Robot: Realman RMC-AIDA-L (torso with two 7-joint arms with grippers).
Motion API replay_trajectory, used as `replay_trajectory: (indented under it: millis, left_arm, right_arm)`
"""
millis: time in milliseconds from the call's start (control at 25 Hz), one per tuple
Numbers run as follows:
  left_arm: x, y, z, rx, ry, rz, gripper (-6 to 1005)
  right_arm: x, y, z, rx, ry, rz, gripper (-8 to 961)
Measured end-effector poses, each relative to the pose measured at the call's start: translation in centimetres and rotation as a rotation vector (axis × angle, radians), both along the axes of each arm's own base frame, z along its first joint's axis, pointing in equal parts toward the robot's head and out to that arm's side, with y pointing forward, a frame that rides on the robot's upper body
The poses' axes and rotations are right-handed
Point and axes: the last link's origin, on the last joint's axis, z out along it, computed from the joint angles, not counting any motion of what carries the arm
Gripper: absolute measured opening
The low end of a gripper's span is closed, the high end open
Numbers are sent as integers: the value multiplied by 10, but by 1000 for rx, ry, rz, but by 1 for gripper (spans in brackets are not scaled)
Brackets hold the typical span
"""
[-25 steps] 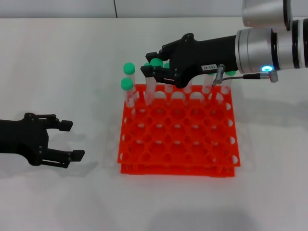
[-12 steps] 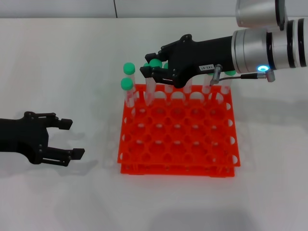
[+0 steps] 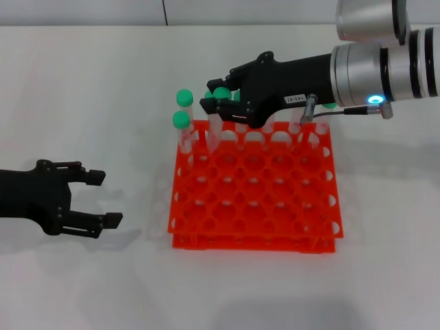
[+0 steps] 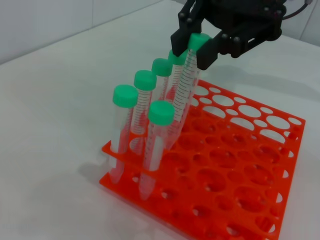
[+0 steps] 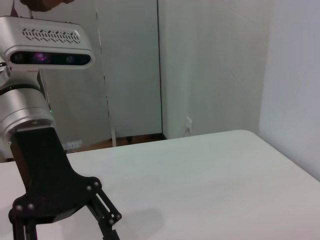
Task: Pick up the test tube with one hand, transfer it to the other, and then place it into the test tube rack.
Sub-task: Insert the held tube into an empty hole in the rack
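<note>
The right gripper (image 3: 221, 104) hangs over the far left corner of the test tube rack (image 3: 254, 185), its fingers clamped on the green cap end of the test tube (image 4: 186, 87); the tube leans at a tilt, its lower end at a hole in the second row from the back among the other green-capped tubes (image 4: 145, 105); the rack sits mid-table on the white table (image 3: 103, 89); the left gripper (image 3: 93, 199) rests low near the table's left edge, well apart from the rack, jaws spread wide and holding nothing.
</note>
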Motion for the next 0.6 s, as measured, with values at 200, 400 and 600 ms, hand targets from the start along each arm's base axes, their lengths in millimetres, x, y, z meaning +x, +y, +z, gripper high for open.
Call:
replay_trajectory:
  millis: [200,400,600]
  left_arm:
    - [-1,-1,0,0,-1,2,884]
    - [0,-1,-1,-1,-2,3,884]
    - [0,-1,-2,-2,-4,3,884]
  right_arm:
    - [2,-1,0,-6,0,-5,284]
    - [1,-2,-3,-14,-8,0,286]
    - [-1,1,-6,-21,-16,-3,288]
